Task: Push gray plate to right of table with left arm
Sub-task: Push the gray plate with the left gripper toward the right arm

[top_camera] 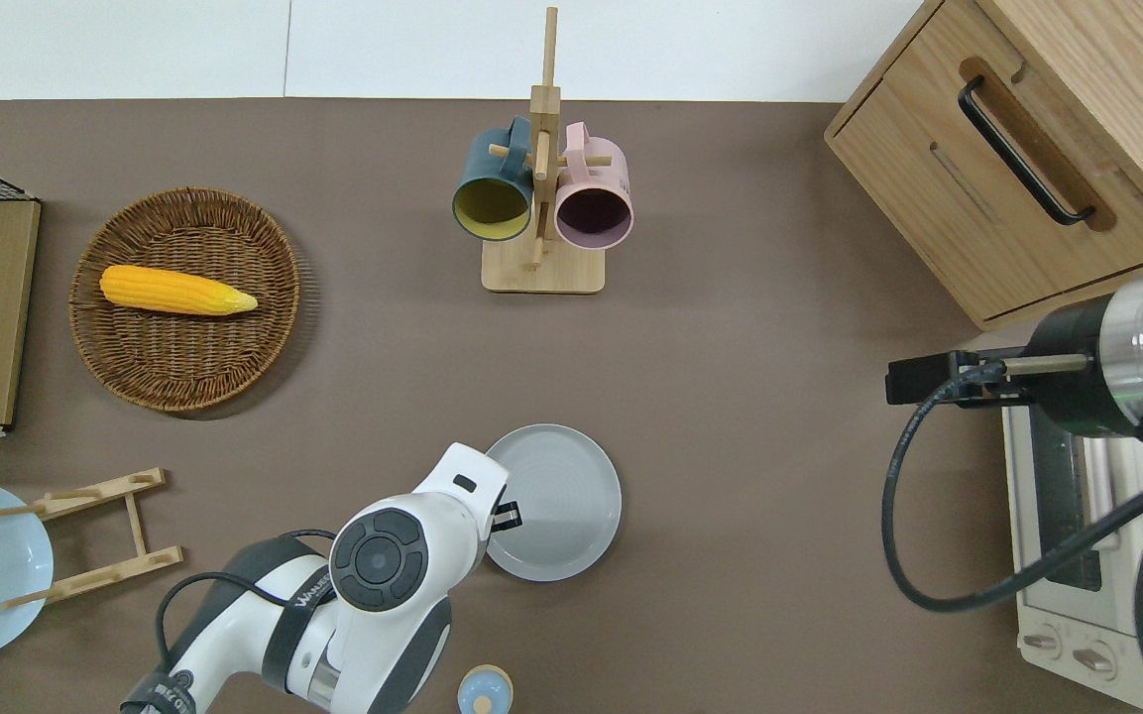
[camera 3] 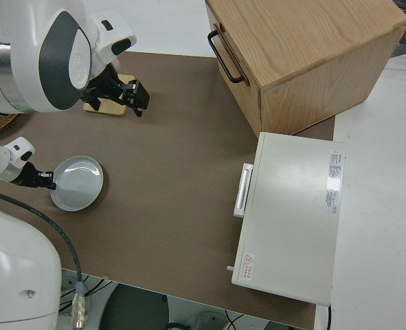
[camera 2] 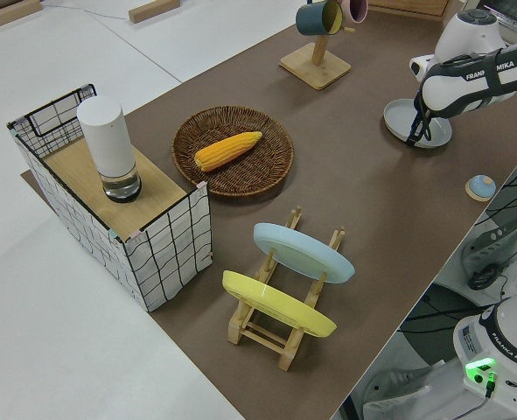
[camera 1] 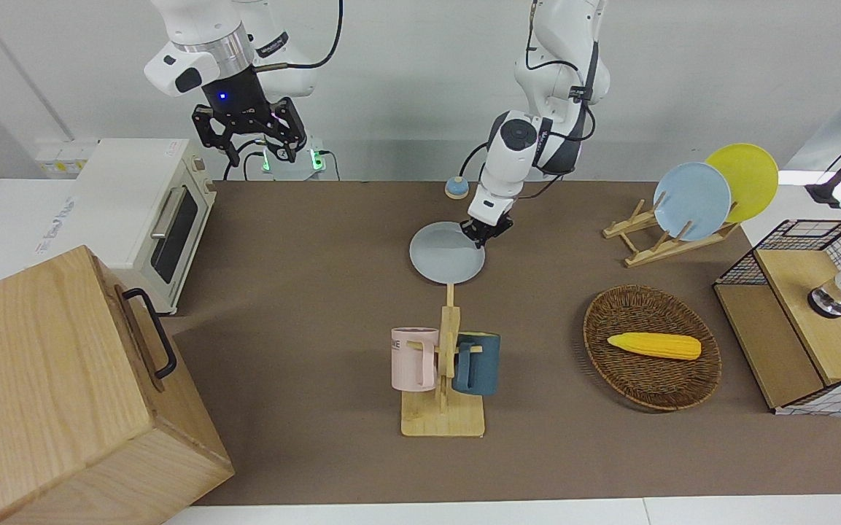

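Left gripper [camera 1: 483,235] sits low at the rim of the gray plate [camera 1: 444,255], on the edge toward the left arm's end of the table [camera 1: 303,240]; its fingers are closed. Round, with no long axis, the plate lies flat, face up, nearer the robots than the mug rack [camera 1: 443,379]. Right arm is parked.

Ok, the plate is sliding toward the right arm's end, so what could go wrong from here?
1. The left pincer bears only on the rim of the gray plate, so the plate may swivel and slip off the push line.
2. The toaster oven stands at the right arm's end of the table; a long push could hit it.
3. The right arm is parked.
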`<state>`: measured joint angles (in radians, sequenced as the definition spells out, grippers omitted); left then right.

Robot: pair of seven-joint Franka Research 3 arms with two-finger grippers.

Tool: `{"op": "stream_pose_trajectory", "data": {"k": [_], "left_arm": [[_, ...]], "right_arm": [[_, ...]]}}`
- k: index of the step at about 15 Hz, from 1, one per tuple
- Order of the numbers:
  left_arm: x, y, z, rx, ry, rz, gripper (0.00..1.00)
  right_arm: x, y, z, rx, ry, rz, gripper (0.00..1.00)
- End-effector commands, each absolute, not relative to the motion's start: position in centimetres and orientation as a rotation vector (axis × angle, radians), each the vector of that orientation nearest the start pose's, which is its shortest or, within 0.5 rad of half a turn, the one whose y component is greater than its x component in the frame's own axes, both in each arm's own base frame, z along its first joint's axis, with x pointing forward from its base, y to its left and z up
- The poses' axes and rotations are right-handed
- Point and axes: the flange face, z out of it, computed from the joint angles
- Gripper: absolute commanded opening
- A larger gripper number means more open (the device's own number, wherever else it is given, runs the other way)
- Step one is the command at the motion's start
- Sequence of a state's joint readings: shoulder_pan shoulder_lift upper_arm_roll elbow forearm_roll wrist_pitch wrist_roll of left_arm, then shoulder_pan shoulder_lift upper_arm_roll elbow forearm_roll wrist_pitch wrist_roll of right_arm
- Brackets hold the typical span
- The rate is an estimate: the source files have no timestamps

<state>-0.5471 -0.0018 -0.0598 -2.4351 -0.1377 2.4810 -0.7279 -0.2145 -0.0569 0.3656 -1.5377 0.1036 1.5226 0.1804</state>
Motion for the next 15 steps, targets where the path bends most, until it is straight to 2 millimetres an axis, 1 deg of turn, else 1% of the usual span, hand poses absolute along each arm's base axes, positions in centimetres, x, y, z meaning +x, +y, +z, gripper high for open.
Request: {"op": "stream_pose_trajectory", "data": {"k": [1,3,5,6,9,12,13,15], "left_arm": [[39.8,-30.9,30.1,-3.225,-0.405,0.032,0.0],[39.7,-32.3,29.8,-3.234,-0.427,0.022,0.0],[39.6,-32.9,29.0,-3.233,-0.445,0.02,0.0],[39.2,-33.6,28.8,-3.238,-0.44,0.016,0.0],[39.4,-34.8,29.2,-3.251,-0.47,-0.001,0.0],[38.9,-36.1,29.7,-3.262,-0.474,-0.004,0.0],[38.5,-37.2,30.1,-3.273,-0.478,-0.006,0.0],[38.0,-38.1,30.5,-3.278,-0.491,-0.009,0.0]], "right_arm": [[52.6,9.7,66.8,-3.035,0.04,-0.036,0.996],[52.6,9.7,66.8,-3.035,0.04,-0.036,0.996],[52.6,9.7,66.8,-3.035,0.04,-0.036,0.996],[52.6,9.7,66.8,-3.035,0.04,-0.036,0.996],[52.6,9.7,66.8,-3.035,0.04,-0.036,0.996],[52.5,9.8,66.8,-3.035,0.038,-0.036,0.996],[52.6,9.7,66.8,-3.035,0.04,-0.036,0.996],[52.6,9.7,66.8,-3.035,0.04,-0.036,0.996]]}}
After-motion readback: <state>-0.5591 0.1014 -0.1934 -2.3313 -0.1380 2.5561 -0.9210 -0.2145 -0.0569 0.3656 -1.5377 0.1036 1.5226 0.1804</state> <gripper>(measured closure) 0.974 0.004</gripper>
